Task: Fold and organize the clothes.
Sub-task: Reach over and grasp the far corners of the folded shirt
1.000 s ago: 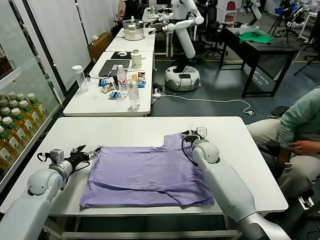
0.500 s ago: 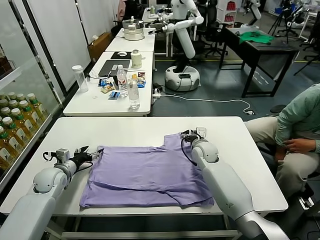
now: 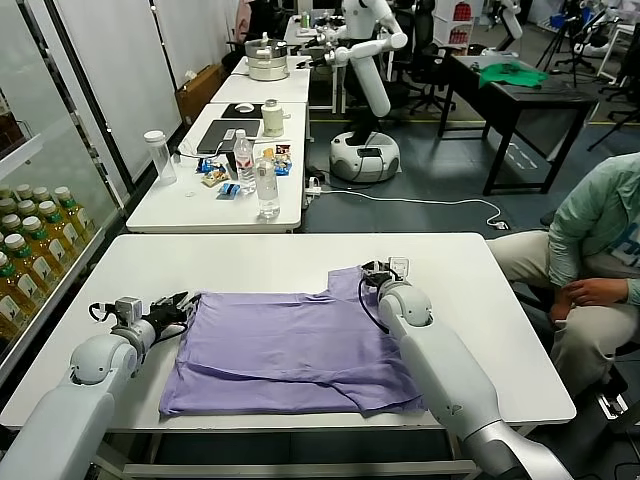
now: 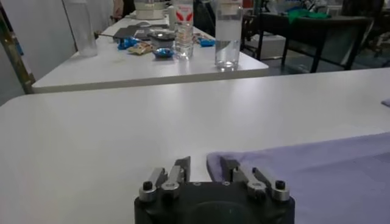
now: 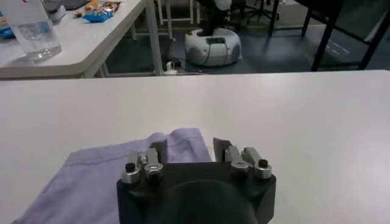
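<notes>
Here, lavender T-shirt [image 3: 295, 350] spread flat across the near middle of the white desk [image 3: 250, 265]. Left gripper [image 3: 183, 306] at its far left corner, jaws part open around the hem. Right gripper [image 3: 372, 271] at the far right corner, jaws likewise part open over the fabric.

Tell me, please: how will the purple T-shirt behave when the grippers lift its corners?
The purple T-shirt lies flat with soft wrinkles, so it is probably floppy and will sag between the left gripper and right gripper. It looks thin, so likely light.
</notes>
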Robot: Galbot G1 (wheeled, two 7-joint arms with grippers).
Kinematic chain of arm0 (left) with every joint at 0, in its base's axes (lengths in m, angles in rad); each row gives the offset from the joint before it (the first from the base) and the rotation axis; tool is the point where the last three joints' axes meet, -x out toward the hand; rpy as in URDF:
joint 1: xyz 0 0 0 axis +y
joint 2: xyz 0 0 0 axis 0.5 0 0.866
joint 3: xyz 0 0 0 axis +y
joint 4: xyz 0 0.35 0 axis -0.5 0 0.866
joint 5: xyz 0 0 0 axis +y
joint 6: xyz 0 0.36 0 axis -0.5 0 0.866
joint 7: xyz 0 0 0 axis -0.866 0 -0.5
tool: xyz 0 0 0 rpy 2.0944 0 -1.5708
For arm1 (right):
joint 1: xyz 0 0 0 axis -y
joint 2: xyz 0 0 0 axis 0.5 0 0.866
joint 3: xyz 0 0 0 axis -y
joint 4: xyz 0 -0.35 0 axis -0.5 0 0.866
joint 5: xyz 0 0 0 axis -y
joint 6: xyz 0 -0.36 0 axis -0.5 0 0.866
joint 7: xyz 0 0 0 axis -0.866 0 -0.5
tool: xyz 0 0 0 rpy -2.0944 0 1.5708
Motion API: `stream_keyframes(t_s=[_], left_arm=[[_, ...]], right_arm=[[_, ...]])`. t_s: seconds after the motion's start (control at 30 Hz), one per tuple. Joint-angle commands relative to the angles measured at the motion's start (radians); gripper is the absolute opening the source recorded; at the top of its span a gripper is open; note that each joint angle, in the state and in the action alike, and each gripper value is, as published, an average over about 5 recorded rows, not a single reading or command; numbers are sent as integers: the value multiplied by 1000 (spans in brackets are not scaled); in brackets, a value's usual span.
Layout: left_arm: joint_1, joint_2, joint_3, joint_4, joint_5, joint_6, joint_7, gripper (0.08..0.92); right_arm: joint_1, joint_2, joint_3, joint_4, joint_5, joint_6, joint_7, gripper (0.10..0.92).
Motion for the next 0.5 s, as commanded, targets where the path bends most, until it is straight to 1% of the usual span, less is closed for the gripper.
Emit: stream_keyframes(t_s=[0.03,0.17,0.3,0.4,0.5], left_arm=[[1,-4,3,1,4,-1,1,316],[3,-8,3,-3,5,-3,1,195],[5,-8,1,-8,4,-5,1,103],[7,-7,-4,-13,0,-12,1,84],[20,-1,-15,-32,-25,-23,-5,84]], right_arm=[[0,3,0,-15,3,4,-3,379],[-3,3,1,-14,3,6,-5,275],[-4,2,5,-12,2,22,-16,166],[-8,-4,8,9,-1,71,-43,115],[-24,-23,10,80,-2,111,-61,110]])
